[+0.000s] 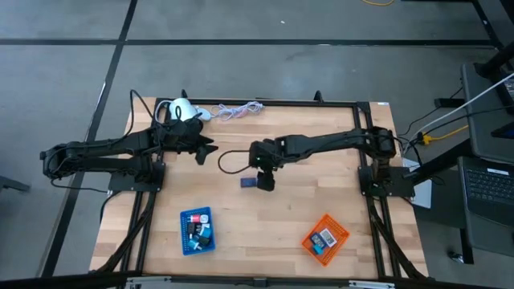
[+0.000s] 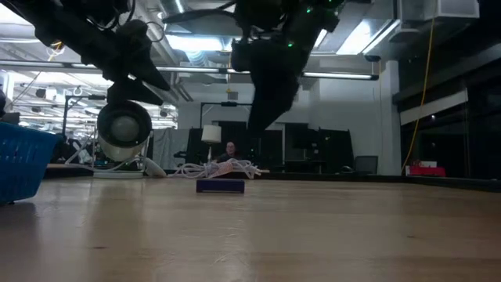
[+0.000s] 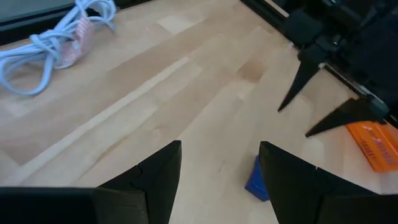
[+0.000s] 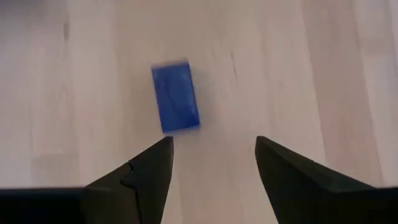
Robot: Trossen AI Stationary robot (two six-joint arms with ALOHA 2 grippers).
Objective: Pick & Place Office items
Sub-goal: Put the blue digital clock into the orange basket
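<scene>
**Nearly sorted: one blue piece left on the tabletop**

Mostly the office items appear to be put away. The blue mesh tray (image 1: 197,231) at the near left holds several small pieces, and the orange mesh tray (image 1: 324,238) at the near right holds a few more; exact counts cannot be read. One flat blue piece (image 1: 248,182) lies loose on the bare tabletop (image 1: 281,209) near the middle, well apart from both trays.

The right gripper (image 4: 212,163) hovers just above that piece with its fingers spread and nothing between them; the piece sits slightly to one side of the gap, so the grasp is not yet made. The left gripper (image 3: 219,168) waits at the far left, also spread and empty, near the white lamp-like device (image 1: 181,110) and its coiled cord (image 1: 237,110).

Judging from this, one pickup and one drop into a tray remain.
</scene>
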